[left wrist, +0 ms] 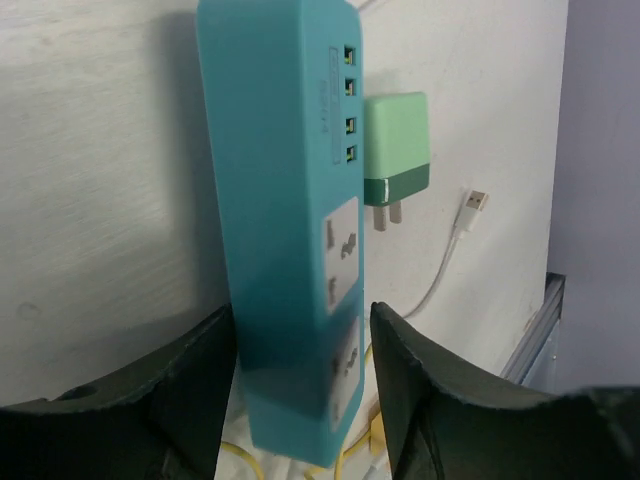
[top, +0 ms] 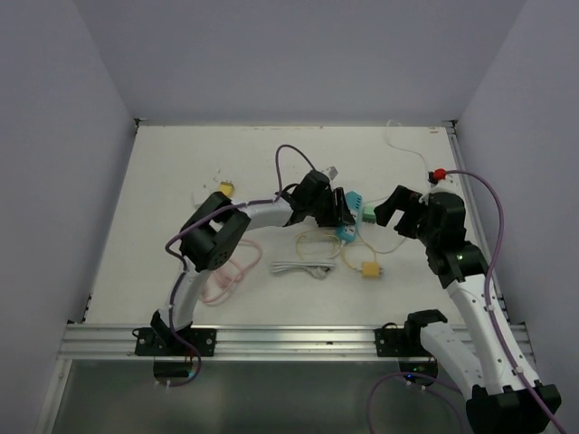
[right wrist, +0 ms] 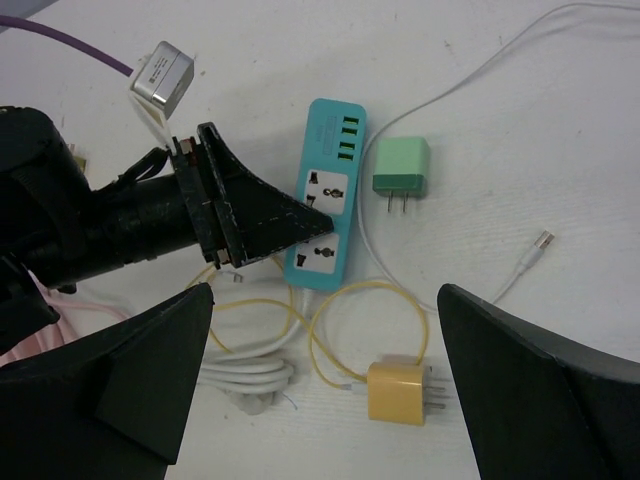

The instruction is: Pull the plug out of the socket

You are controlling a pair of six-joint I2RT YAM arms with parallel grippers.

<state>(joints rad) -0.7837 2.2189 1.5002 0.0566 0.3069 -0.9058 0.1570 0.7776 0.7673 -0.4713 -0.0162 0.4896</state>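
The teal power strip (top: 346,217) lies on the white table; it also shows in the left wrist view (left wrist: 285,200) and the right wrist view (right wrist: 325,200). The green plug (top: 369,214) lies flat beside the strip, prongs free of any socket, as the left wrist view (left wrist: 397,150) and right wrist view (right wrist: 402,167) show. My left gripper (left wrist: 303,330) is open and straddles the strip's near end, with a small gap at the right finger. My right gripper (right wrist: 325,295) is wide open and empty, held above the table right of the strip (top: 391,210).
A yellow charger (right wrist: 397,392) with a looped yellow cord lies near the strip's end. A coiled white cable (right wrist: 250,370), a loose white USB cable (right wrist: 540,245) and a pink cable (top: 226,276) also lie on the table.
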